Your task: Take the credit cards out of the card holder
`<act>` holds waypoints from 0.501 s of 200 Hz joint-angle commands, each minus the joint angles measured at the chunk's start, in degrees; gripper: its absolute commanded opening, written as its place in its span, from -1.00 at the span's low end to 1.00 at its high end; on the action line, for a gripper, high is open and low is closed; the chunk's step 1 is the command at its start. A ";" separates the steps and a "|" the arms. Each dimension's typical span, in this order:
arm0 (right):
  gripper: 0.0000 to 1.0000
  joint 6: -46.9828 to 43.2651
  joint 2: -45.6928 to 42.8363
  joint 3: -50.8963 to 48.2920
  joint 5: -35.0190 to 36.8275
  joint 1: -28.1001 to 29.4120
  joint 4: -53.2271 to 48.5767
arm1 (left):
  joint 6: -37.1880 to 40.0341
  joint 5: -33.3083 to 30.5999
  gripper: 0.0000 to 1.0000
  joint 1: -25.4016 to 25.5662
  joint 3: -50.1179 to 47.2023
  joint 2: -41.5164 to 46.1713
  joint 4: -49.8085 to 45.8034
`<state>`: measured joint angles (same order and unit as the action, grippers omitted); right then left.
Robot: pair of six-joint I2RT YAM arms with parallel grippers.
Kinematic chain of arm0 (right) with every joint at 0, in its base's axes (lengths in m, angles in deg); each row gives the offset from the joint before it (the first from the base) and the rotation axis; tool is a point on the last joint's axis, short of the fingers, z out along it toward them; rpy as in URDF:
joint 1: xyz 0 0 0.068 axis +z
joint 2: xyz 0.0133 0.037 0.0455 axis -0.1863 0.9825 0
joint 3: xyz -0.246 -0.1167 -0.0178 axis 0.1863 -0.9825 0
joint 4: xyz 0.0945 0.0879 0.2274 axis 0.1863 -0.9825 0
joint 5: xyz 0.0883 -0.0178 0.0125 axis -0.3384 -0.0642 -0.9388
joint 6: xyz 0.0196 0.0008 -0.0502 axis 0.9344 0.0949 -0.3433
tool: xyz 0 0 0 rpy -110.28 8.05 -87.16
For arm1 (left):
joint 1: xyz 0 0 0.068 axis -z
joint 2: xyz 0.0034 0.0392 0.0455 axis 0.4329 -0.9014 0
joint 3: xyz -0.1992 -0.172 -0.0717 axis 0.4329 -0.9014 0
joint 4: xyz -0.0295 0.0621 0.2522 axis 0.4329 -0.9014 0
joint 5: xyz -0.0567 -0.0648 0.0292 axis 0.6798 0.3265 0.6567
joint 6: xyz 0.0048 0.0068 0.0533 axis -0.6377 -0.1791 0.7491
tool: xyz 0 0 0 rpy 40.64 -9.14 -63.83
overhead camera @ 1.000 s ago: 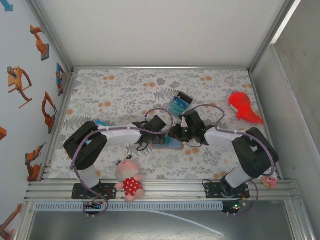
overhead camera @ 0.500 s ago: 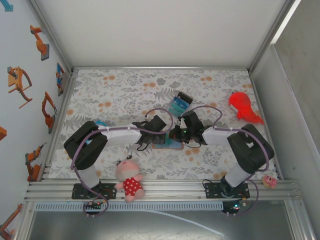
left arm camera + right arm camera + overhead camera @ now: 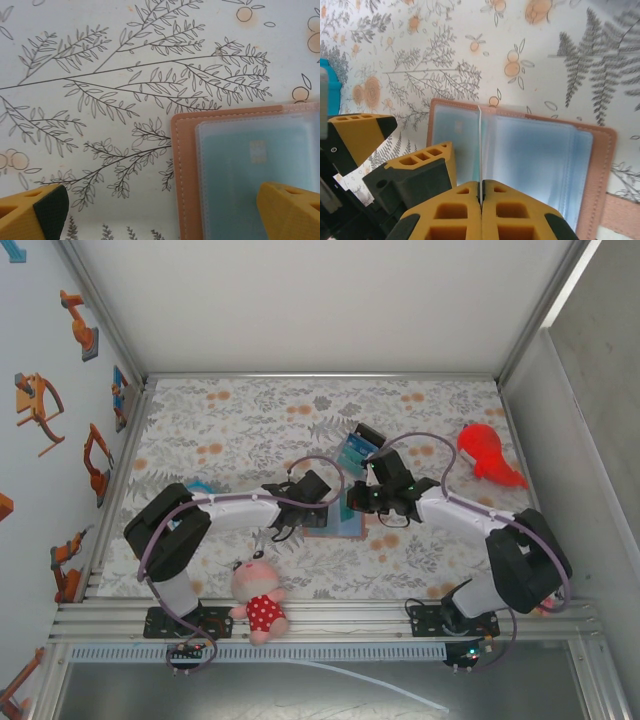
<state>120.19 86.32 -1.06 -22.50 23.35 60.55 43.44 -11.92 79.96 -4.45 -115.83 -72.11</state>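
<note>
The card holder point(image 3: 340, 529) lies open on the flowered table cloth point(image 3: 250, 420), near the middle of the table and between the two grippers. In the left wrist view its pinkish-tan border point(image 3: 182, 170) frames a clear plastic pocket, and inside this pocket is a pale teal card point(image 3: 250, 165) with a small chip.

The left gripper point(image 3: 160, 192) is spread wide and holds nothing. One yellow finger point(image 3: 290, 210) is over the corner of the holder and the other is over the bare cloth.

The right gripper point(image 3: 481, 184) is closed tight on a thin leaf point(image 3: 480, 145) that stands up from the middle fold of the holder. This leaf shows edge-on, so I cannot tell if it is a card or a plastic pocket.
</note>
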 commanded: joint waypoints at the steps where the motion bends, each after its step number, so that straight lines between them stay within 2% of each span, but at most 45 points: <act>1: -1.00 -6.67 -2.62 4.23 5.22 -0.67 -7.49 | 1.22 -2.01 0.94 -0.67 -0.26 2.95 -1.61; 41: -1.00 -16.63 -2.15 12.82 11.52 -1.71 -15.86 | 1.79 -3.96 0.94 -1.38 -0.57 6.95 -2.28; 100: -1.00 -34.71 4.21 25.07 16.22 -2.66 -19.97 | 1.66 -8.07 0.93 -3.05 -2.95 13.86 -3.25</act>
<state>96.35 87.61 20.01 -9.83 21.25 43.91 44.10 -16.92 77.77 -5.98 -104.77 -72.99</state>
